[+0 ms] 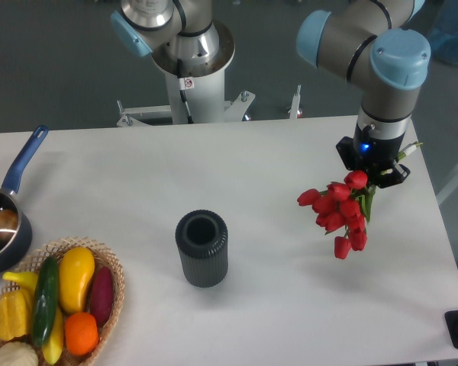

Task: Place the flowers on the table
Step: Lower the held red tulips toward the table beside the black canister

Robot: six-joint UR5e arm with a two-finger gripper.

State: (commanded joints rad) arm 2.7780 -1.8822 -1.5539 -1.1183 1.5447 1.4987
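Observation:
The flowers (340, 210), a bunch of red tulip buds with green stems, hang with the buds pointing down and to the left over the right side of the white table (275, 175). My gripper (372, 177) is shut on their stems just above the buds and holds them above the tabletop. A bit of green stem sticks out to the right of the gripper. The fingertips are mostly hidden by the wrist and the flowers.
A dark ribbed cylindrical vase (202, 248) stands near the table's middle. A wicker basket (57, 305) with fruit and vegetables sits at the front left. A blue-handled saucepan (4, 221) is at the left edge. The robot's base (191, 61) is behind the table.

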